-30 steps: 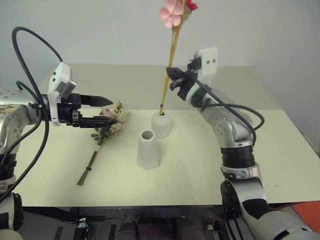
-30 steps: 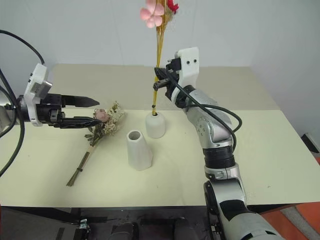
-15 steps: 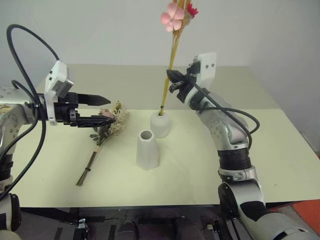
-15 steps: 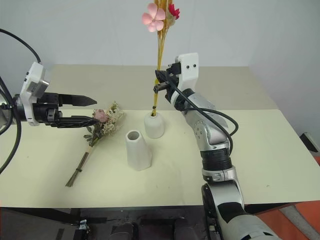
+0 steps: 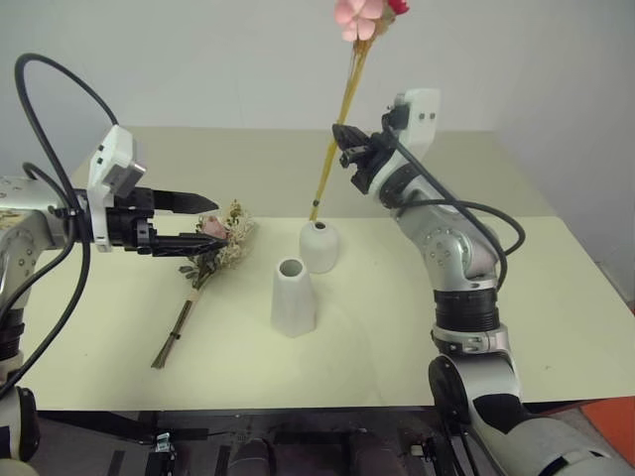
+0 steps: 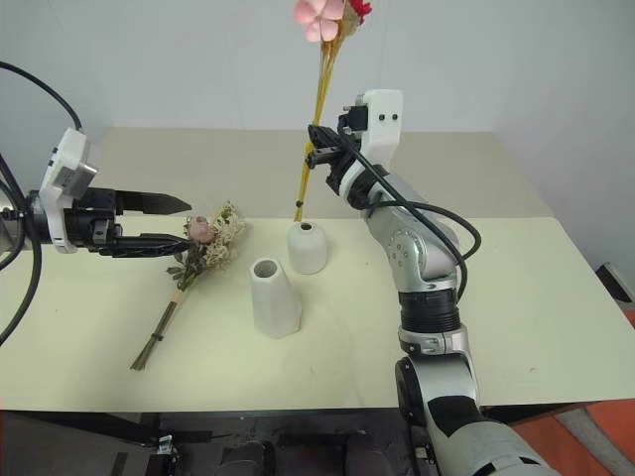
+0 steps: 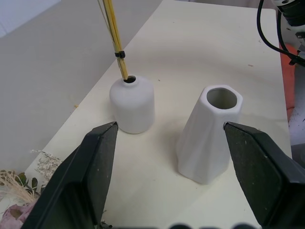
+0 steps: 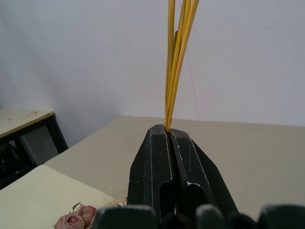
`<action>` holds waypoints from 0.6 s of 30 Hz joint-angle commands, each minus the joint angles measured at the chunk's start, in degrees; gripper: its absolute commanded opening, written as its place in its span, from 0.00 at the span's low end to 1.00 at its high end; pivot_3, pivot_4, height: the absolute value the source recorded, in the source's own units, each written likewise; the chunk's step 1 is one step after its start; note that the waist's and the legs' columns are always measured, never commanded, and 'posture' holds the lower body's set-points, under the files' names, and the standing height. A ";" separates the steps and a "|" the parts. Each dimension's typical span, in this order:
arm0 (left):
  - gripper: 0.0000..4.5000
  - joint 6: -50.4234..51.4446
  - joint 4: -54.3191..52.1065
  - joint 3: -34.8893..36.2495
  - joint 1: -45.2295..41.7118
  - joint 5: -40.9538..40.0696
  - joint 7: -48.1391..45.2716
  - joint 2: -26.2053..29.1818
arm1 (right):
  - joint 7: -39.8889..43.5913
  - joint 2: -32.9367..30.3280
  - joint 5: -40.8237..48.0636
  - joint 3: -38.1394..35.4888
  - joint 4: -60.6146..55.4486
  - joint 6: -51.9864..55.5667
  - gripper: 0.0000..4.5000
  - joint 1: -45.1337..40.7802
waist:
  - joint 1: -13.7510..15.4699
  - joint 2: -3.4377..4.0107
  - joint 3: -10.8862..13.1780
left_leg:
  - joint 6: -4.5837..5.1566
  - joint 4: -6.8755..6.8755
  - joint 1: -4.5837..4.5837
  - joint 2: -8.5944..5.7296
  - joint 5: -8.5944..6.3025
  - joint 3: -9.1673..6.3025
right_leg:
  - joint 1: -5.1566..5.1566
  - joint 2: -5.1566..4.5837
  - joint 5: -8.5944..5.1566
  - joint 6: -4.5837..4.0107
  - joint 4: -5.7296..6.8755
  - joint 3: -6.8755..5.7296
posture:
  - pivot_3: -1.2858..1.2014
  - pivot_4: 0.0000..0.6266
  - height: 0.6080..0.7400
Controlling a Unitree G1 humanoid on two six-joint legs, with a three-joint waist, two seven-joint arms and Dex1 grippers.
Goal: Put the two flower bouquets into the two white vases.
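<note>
Yellow stalks (image 5: 337, 119) pinched in right gripper (image 5: 349, 159), tips at round vase (image 5: 319, 246) mouth. Left gripper (image 5: 198, 222) wide open, hovering by dried bunch (image 5: 213, 250). Cone vase (image 5: 293, 296) empty.

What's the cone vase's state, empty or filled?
Empty. The cone vase stands upright and its mouth shows bare inside, no stems.

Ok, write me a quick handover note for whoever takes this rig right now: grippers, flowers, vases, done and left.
Right gripper: shut on the slim yellow-stalk bouquet, stalk tips at the mouth of the round vase, not clearly in.
Left gripper: open, empty, hanging by the bushy bouquet, which lies on the table.
Cone vase: empty.
Done: nothing seated.
Left: both bouquets.
</note>
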 commanded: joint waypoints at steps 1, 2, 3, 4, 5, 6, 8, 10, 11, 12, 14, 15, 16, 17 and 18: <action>0.85 -1.00 -0.57 1.36 -0.89 -0.33 -0.30 0.58 | 0.66 -1.08 0.24 -0.23 -3.27 0.00 0.00 -0.51 | 0.00 0.00 0.00 | 0.00 0.00 0.00 0.00 0.00 0.00 | 0.00 0.00 0.00 0.00 -0.01 0.00 | 0.52 0.24 1.00; 0.85 -1.02 -0.60 1.39 -0.79 -0.37 -0.30 0.60 | 0.86 -1.27 -0.17 0.26 -3.39 -0.19 0.00 -0.11 | 0.00 0.00 0.00 | 0.00 0.00 -0.01 0.00 0.00 0.01 | 0.00 0.00 0.00 0.00 -0.01 0.00 | 0.52 0.24 1.00; 0.85 -1.02 -0.63 1.42 -0.73 -0.41 -0.31 0.62 | 0.95 -1.37 -0.39 0.54 -3.41 -0.36 0.00 0.13 | 0.00 0.00 0.00 | 0.00 0.00 -0.01 0.00 0.00 0.00 | 0.00 0.00 0.00 0.00 -0.01 0.00 | 0.52 0.24 1.00; 0.85 -1.02 -0.65 1.44 -0.69 -0.44 -0.32 0.63 | 0.99 -1.45 -0.51 0.71 -3.41 -0.46 0.00 0.28 | -0.03 0.00 0.00 | 0.00 0.00 -0.01 0.00 0.00 0.00 | 0.00 0.00 0.00 0.00 -0.02 0.00 | 0.52 0.24 1.00; 0.85 -1.03 -0.67 1.47 -0.63 -0.43 -0.32 0.67 | 1.11 -1.63 -0.89 0.95 -3.25 -0.70 0.00 0.44 | -0.06 0.00 0.00 | 0.00 0.00 -0.01 0.00 0.00 0.00 | 0.00 0.00 0.00 0.00 -0.01 0.00 | 0.52 0.24 1.00; 0.85 -1.01 -0.68 1.55 -0.58 -0.47 -0.33 0.70 | 1.23 -1.75 -1.19 1.11 -3.04 -0.92 0.00 0.57 | -0.07 0.00 0.00 | 0.00 0.00 -0.01 0.00 0.00 0.00 | 0.00 0.00 0.00 0.00 -0.01 0.00 | 0.52 0.24 1.00; 0.85 -1.01 -0.70 1.63 -0.46 -0.47 -0.33 0.77 | 1.42 -1.85 -1.65 1.29 -2.68 -1.24 0.00 0.70 | -0.03 0.00 0.00 | 0.00 0.00 0.00 0.00 0.00 0.00 | 0.00 0.00 0.00 0.00 0.00 0.00 | 0.52 0.24 1.00; 0.85 -0.85 -0.93 1.77 -0.30 -0.56 -0.29 0.91 | 1.64 -1.85 -2.05 1.45 -2.46 -1.50 0.00 0.84 | -0.04 0.00 0.00 | 0.00 0.00 -0.01 0.00 0.00 0.00 | 0.00 0.00 0.00 0.00 0.00 0.00 | 0.52 0.24 1.00; 0.85 -0.78 -1.00 1.83 -0.24 -0.59 -0.28 0.97 | 1.79 -1.84 -2.31 1.55 -2.29 -1.69 0.00 0.91 | -0.04 0.00 0.00 | 0.00 0.00 -0.01 0.00 0.00 0.00 | 0.00 0.00 0.00 0.00 0.00 0.00 | 0.52 0.24 1.00; 0.85 -0.74 -1.02 1.90 -0.20 -0.65 -0.31 1.02 | 2.09 -1.87 -2.78 1.81 -1.87 -2.04 0.00 1.06 | -0.04 0.00 0.00 | 0.00 0.00 -0.01 0.00 0.00 0.00 | 0.00 0.00 0.00 0.00 0.00 0.00 | 0.52 0.24 1.00; 0.85 -0.60 -1.10 2.13 -0.09 -0.86 -0.47 1.18 | 2.71 -2.07 -3.75 2.45 -1.20 -2.80 0.00 1.50 | -0.03 0.00 0.00 | 0.00 0.00 -0.01 0.00 0.00 0.00 | 0.00 0.00 0.00 0.00 0.00 0.00 | 0.52 0.24 1.00; 0.85 -0.56 -1.17 2.16 -0.03 -0.86 -0.48 1.28 | 3.04 -2.23 -4.32 2.83 -0.95 -3.25 0.00 1.71 | -0.03 0.00 0.00 | 0.00 0.00 -0.01 0.00 0.00 0.00 | 0.00 0.00 0.00 0.00 0.00 0.00 | 0.52 0.24 1.00; 0.85 -0.56 -1.20 2.17 0.01 -0.82 -0.50 1.36 | 3.28 -2.31 -4.70 3.05 -0.72 -3.66 0.00 1.82 | -0.01 0.00 0.00 | 0.00 0.00 -0.01 0.00 0.00 0.00 | 0.00 0.00 0.00 0.00 0.00 0.00 | 0.52 0.24 1.00; 0.85 -0.55 -1.20 2.18 0.04 -0.80 -0.52 1.41 | 3.41 -2.28 -4.94 3.15 -0.38 -4.06 0.00 1.82 | -0.02 0.00 0.00 | 0.00 0.00 -0.01 0.00 0.00 0.01 | 0.00 0.00 0.00 0.00 0.00 0.00 | 0.52 0.24 1.00; 0.85 -0.49 -1.30 2.20 0.09 -0.82 -0.48 1.45 | 3.51 -2.20 -5.11 3.14 -0.10 -4.35 0.00 1.80 | -0.02 0.00 0.00 | 0.00 0.00 0.00 0.00 0.00 0.01 | 0.00 0.00 0.00 0.00 0.00 0.00 | 0.52 0.24 1.00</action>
